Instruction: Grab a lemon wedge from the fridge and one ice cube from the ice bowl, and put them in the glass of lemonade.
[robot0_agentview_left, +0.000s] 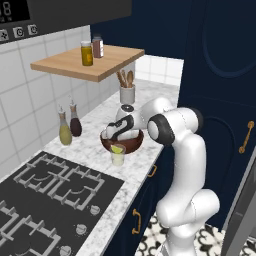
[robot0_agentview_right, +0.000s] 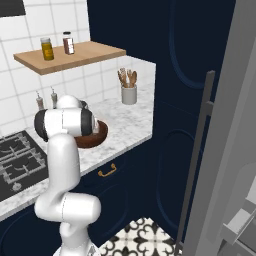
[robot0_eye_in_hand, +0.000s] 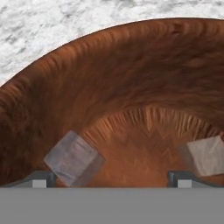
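Two ice cubes (robot0_eye_in_hand: 73, 158) nearest, in bowl (robot0_eye_in_hand: 87, 78); gripper (robot0_eye_in_hand: 111, 177) reaches down inside, jaws wide apart, empty; arm bent over counter (robot0_agentview_left: 100, 150) beside glass (robot0_agentview_left: 118, 154).

Two ice cubes (robot0_eye_in_hand: 73, 158) in the ice bowl (robot0_eye_in_hand: 109, 70), glass of lemonade (robot0_agentview_left: 118, 154) just before it

Left base view: behind-left of the arm, looking forward and down along the marble counter (robot0_agentview_left: 95, 145). Right base view: behind-right, facing the same counter (robot0_agentview_right: 125, 125); both sharing the ice bowl (robot0_agentview_left: 131, 144). Hand view: very close, pointing down into the ice bowl (robot0_eye_in_hand: 109, 74).
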